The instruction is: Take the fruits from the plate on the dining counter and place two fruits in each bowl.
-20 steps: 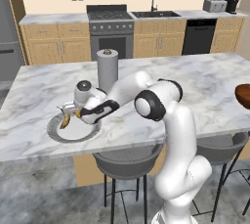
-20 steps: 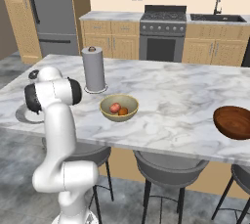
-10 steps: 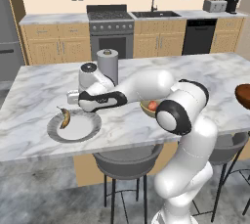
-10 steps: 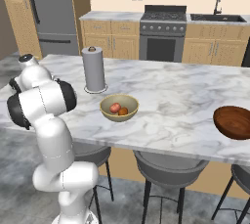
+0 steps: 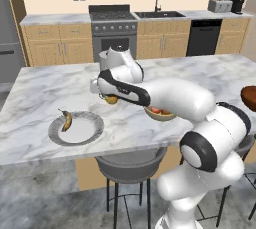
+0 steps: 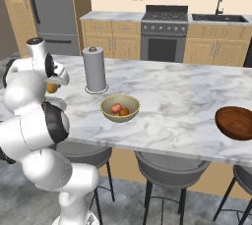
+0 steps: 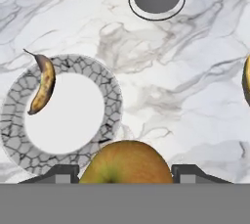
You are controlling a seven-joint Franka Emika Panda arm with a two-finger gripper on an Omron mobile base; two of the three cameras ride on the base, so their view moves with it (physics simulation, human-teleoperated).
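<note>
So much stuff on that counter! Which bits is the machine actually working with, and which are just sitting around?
Part of the job:
- yellow-green fruit, held in the jaws
- banana on the grey plate
- tan bowl with a red fruit and an orange fruit inside
- dark brown bowl
- marble dining counter

Just lying about:
- paper towel roll
- stools

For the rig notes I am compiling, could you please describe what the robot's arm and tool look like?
The arm is glossy white, built of thick rounded segments, with dark grey to black rings and caps at the joints. No loose cables show, but there is small light lettering on a dark panel. The tool sits on a white hand; in the hand view its two finger tips are small, dark grey and blocky.
</note>
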